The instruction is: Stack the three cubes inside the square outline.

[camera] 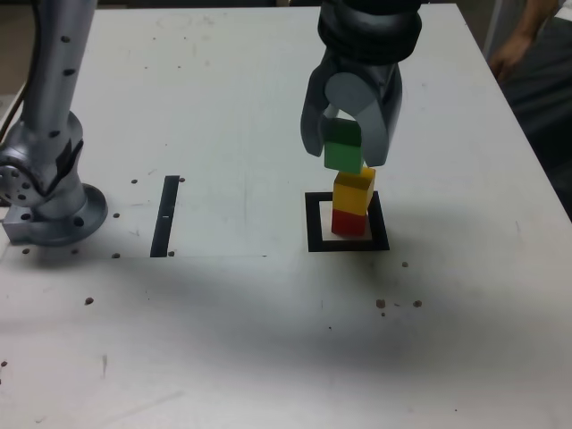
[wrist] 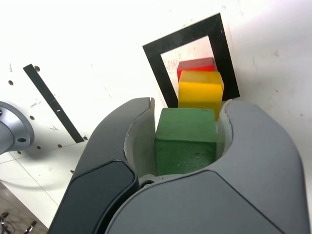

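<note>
The gripper (camera: 347, 156) is grasping the green cube (camera: 343, 146) between its fingers near the yellow cube (camera: 353, 191), which is sitting on the red cube (camera: 349, 222) inside the black square outline (camera: 315, 245) on the white table (camera: 232, 340).

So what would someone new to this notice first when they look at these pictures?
Probably the green cube, gripped between the gray jaws of the gripper near the top of the exterior view. Just below it, the yellow cube sits on the red cube, inside the black square outline, which stands out sharply against the white table.
</note>
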